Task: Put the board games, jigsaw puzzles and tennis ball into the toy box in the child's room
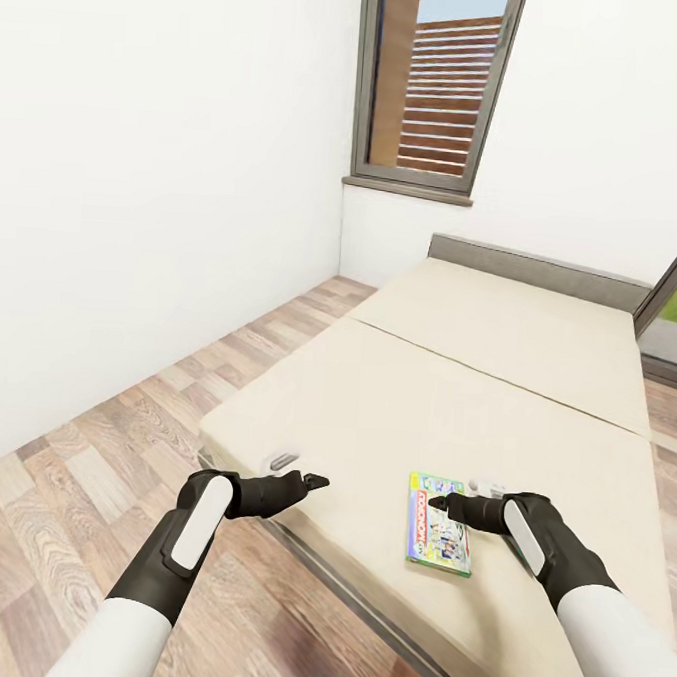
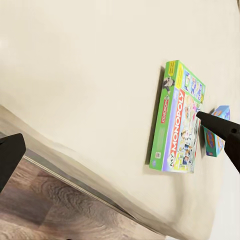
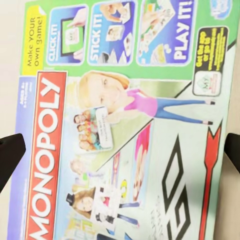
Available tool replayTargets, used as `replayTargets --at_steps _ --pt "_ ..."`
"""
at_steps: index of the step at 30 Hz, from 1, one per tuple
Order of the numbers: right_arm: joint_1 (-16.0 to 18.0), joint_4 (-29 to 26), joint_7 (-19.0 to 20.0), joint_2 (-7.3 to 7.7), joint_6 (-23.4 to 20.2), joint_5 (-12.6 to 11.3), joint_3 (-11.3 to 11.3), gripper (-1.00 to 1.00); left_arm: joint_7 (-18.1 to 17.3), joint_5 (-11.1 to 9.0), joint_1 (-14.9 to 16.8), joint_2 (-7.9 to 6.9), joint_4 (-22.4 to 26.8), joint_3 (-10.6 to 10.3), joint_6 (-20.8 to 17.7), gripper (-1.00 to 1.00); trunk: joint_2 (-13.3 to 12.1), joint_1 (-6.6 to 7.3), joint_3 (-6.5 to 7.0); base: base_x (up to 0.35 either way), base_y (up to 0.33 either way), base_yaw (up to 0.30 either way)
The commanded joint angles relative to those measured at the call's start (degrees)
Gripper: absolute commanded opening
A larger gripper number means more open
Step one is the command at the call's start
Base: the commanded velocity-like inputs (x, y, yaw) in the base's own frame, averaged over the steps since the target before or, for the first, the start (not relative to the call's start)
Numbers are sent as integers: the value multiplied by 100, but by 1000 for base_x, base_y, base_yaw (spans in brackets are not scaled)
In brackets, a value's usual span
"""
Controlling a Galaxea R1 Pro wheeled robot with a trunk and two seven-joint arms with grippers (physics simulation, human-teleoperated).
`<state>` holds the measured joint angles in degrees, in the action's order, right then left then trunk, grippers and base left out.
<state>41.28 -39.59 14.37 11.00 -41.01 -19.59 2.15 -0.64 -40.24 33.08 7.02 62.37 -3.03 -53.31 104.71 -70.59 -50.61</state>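
The mattress point(image 1: 496, 388) looks like matt cream cloth, smooth, on a thin grey frame point(image 1: 363, 600) with a dull metal look. The game box point(image 1: 438, 523) is glossy printed card. The floor point(image 1: 80, 473) is grained wood planks with a faint sheen.

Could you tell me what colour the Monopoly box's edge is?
Bright green on the box, clearest in the left wrist view.

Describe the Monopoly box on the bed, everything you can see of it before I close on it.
The Monopoly board game is a flat rectangular box with a green border, a red MONOPOLY banner and cartoon figures. It lies flat, cover up, on the cream mattress of the bed, near its front edge. The right gripper hovers over it, fingers spread either side in the wrist view. A smaller blue box sits just beyond it.
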Motion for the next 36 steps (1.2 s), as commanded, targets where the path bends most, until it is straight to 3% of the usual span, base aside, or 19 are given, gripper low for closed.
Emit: replayTargets --at_steps 1,14,36 --pt "3 -5 14 6 -17 6 17 100 -7 7 3 2 4 4 -22 100 2 1 -5 0 0 9" --pt "11 -5 14 9 -21 -44 -2 100 -7 8 3 4 4 4 -22 100 2 1 -5 0 0 26" --pt "11 -5 14 12 -20 -105 3 100 -7 7 0 10 4 0 -22 100 2 1 -5 0 0 258"
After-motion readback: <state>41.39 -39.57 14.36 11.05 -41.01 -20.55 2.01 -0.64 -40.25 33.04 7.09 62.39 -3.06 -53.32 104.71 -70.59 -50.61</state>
